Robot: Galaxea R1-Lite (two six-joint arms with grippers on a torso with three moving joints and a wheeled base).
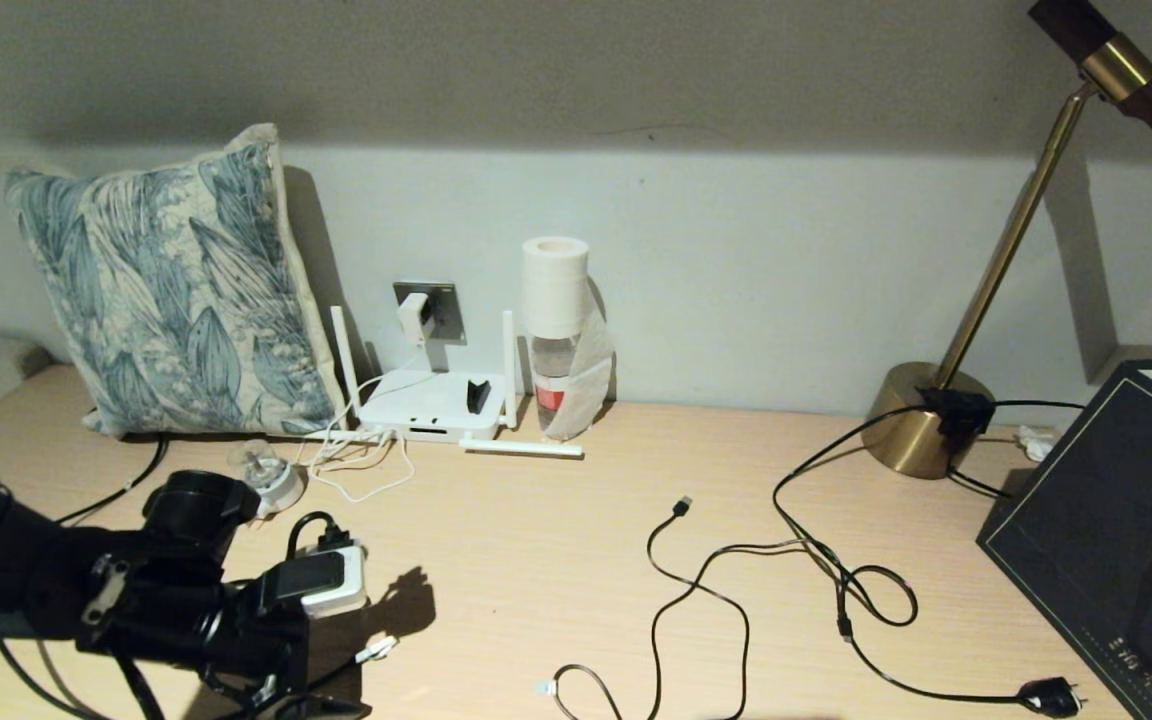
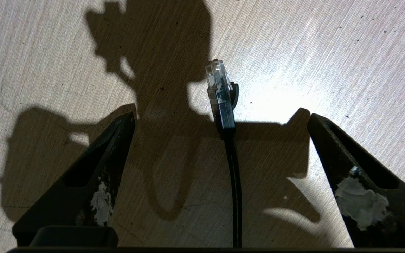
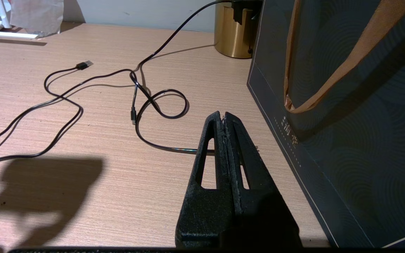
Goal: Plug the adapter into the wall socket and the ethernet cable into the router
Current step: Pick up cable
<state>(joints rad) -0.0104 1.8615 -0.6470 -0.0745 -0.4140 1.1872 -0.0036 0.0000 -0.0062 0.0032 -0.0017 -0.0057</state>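
The white adapter (image 1: 415, 318) sits plugged into the grey wall socket (image 1: 443, 310), its thin white cord trailing down beside the router (image 1: 428, 405). The router is a flat white box with upright antennas and a small black piece on top. The black ethernet cable (image 2: 233, 175) lies on the wooden table with its clear clip connector (image 2: 217, 76) pointing away from my left wrist. My left gripper (image 2: 220, 117) is open and straddles the cable just behind the connector, touching nothing. In the head view the connector (image 1: 376, 650) lies beside my left arm at the lower left. My right gripper (image 3: 224, 114) is shut and empty over the table.
A leaf-patterned pillow (image 1: 176, 290) leans left of the router, with a round travel plug (image 1: 271, 480) in front. A bottle topped by a tissue roll (image 1: 556, 330) stands right of it. A USB cable (image 1: 681, 505), a black-plug cord (image 1: 1051, 695), a brass lamp base (image 1: 926, 420) and a dark bag (image 1: 1116, 520) fill the right.
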